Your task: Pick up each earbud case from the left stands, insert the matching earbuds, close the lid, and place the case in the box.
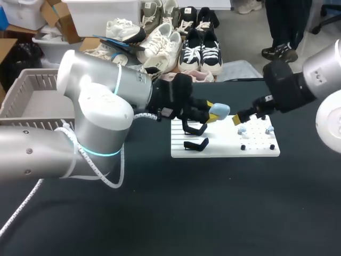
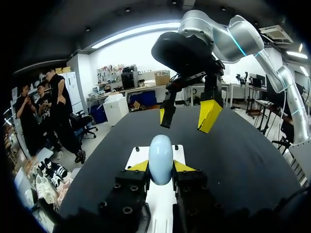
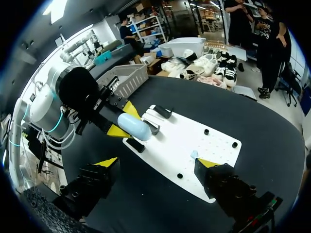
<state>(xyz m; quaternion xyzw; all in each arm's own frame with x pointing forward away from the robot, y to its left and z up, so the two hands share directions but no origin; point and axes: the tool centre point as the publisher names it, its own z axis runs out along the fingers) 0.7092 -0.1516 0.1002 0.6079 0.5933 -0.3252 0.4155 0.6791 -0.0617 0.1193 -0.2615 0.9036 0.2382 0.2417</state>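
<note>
Black bench (image 1: 160, 213), grey box (image 1: 21, 90) at its far left, white board (image 1: 224, 152) mid-bench, well apart from the box. That gap was the first risk: a long carry would give a loose grip plenty of time to fail. The left claw (image 2: 161, 167) was clamped on the pale blue case (image 2: 161, 155), holding it above the board's left part, over the three black stands (image 1: 196, 144). The right claw (image 3: 157, 163) stood wide apart with nothing in it, near the case and well above the board's right part. With both claws crowded over the board, any misjudged reach could probably have knocked finger against finger or bumped the case. The case looked smooth and rounded, pinched from two sides low on its body, so a push from the other claw could likely have twisted it or squeezed it out. I could not tell how the lid stood; if it was closed, prying it one-handed could have levered the case loose. Lowering the case might have snagged it on a stand. The earbuds (image 1: 242, 129) were tiny and pale on the white board. One sat well below a right finger (image 3: 206, 163), so a coarse approach could have flicked it off or pinched it crooked, and then it would not have seated.
</note>
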